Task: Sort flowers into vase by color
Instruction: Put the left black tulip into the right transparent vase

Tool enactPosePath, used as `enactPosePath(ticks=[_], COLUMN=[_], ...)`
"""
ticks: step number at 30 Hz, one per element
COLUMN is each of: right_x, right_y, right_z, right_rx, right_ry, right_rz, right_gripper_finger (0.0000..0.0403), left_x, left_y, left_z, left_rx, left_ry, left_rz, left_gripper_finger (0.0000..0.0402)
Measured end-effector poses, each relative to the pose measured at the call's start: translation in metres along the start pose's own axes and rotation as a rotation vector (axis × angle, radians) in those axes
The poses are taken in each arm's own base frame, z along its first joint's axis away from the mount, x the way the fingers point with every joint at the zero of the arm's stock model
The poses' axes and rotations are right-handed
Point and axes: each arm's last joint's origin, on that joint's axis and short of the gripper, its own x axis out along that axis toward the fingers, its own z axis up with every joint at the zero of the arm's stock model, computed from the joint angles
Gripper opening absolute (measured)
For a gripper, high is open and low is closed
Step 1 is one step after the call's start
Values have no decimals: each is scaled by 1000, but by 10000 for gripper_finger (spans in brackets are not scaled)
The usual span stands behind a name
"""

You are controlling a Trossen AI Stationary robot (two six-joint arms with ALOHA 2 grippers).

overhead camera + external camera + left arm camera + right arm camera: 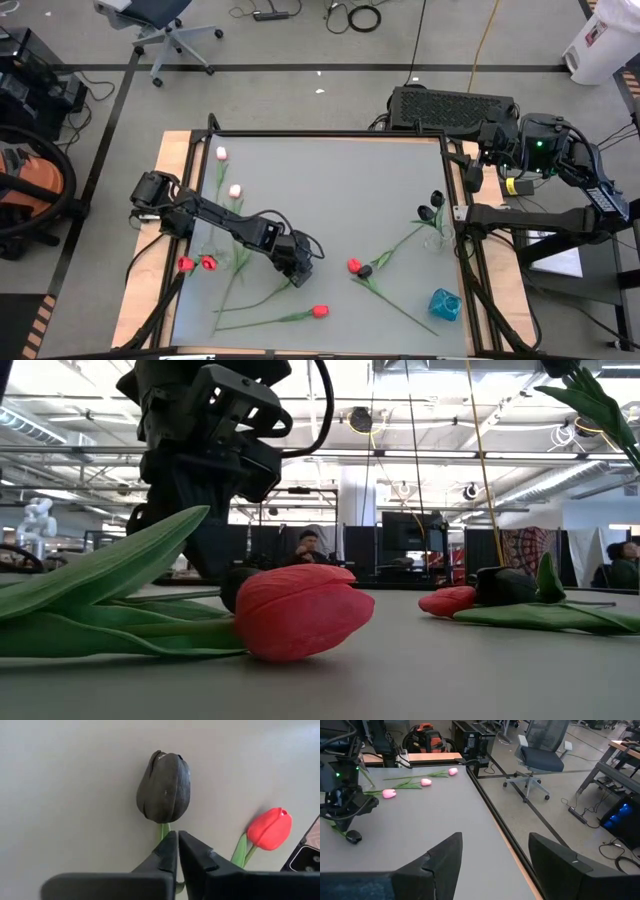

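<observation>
The left fingers point(177, 845) are nearly closed above the thin green stem of a black tulip point(164, 787), just under its head. That head is smooth, dark and egg-shaped, and it lies on the flat grey desk point(330, 190). The right fingers point(495, 855) are wide apart and hold nothing; they wait over the desk's right edge.

The other flowers lie flat on the desk: three pink tulips point(228, 172) at the back left, two red ones point(197, 264) at the front left, and a red tulip point(320, 311) at the front. No writing can be read.

Only the high view shows a blue, bumpy vase point(445, 304) at the front right corner. The low view shows that red tulip's soft, round petals up close. The left wrist view shows the left fingers up close.
</observation>
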Motion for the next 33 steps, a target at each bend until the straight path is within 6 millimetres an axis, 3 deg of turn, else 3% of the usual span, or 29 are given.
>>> enactPosePath(ticks=[7, 12, 33], right_x=[0, 0, 0], right_y=[0, 0, 0], right_z=[0, 0, 0], right_rx=[0, 0, 0], right_ry=[-1, 0, -1], right_rz=[0, 0, 0], right_gripper_finger=[219, 219, 219], left_x=[0, -1, 2], left_y=[1, 3, 10], left_z=[1, 5, 1], left_rx=[-4, -14, -25], left_ry=[-27, -32, -18], left_rz=[19, 20, 60], left_gripper_finger=[89, 112, 116])
